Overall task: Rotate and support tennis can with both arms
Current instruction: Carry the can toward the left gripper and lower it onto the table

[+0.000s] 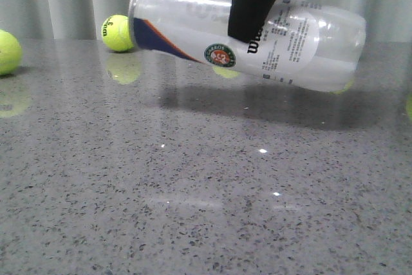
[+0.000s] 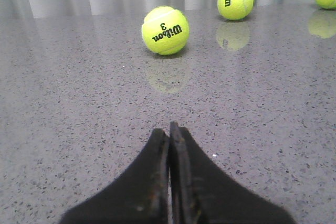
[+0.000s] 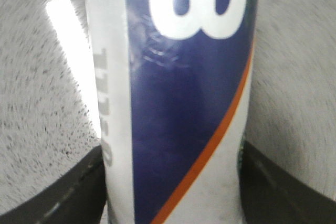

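Above the speckled grey table (curtained backdrop), the right claw grips the tennis can.

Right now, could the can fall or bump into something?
It might. Only the right gripper holds the can, which hangs tilted above the table, so it could slip or swing. The left gripper is shut and looks out on balls, not the can, so nothing props the can's free ends. If the can drops, it could hit the ball beside its silver rim and send it rolling.
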Robot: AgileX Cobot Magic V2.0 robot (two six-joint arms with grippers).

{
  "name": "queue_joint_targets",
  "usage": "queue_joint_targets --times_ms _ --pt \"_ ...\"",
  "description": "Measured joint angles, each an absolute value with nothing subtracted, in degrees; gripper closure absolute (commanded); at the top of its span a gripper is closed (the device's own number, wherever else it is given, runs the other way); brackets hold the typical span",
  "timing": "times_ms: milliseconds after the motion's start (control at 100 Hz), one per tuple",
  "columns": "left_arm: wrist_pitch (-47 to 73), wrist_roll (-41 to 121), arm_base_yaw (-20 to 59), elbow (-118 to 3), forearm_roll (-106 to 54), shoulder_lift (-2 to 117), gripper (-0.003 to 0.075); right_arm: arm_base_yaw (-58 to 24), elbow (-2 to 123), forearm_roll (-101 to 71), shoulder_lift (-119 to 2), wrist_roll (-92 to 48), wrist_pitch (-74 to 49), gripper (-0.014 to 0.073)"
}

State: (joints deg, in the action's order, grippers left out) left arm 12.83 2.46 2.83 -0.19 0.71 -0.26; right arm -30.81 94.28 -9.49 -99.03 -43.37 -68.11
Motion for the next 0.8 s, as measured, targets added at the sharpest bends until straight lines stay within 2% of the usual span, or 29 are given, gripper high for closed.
queue_joint_targets --times_ms 220,600,650,700,800 --pt "12.8 2.5 2.8 -0.2 0.7 -0.3 0.0741 -33.5 94.3 -9.0 -102.7 -56.3 -68.1 0.0299" --pt "12.8 2.5 2.8 -0.2 0.7 -0.3 0.0741 -33.7 94.8 -8.0 -105.7 -57.7 -67.7 0.0294" --pt "12.8 2.5 2.8 -0.2 0.7 -0.3 0.0741 -33.7 94.9 -8.0 -105.7 -57.7 -67.7 0.0261" --pt "12.8 2.5 2.8 -0.2 0.7 -0.3 0.0741 -33.7 94.9 -8.0 -105.7 -57.7 -67.7 0.0188" --pt "12.8 2.5 2.8 -0.2 0.7 -0.3 0.0741 -33.7 94.9 -8.0 -105.7 -57.7 -67.6 -0.0043"
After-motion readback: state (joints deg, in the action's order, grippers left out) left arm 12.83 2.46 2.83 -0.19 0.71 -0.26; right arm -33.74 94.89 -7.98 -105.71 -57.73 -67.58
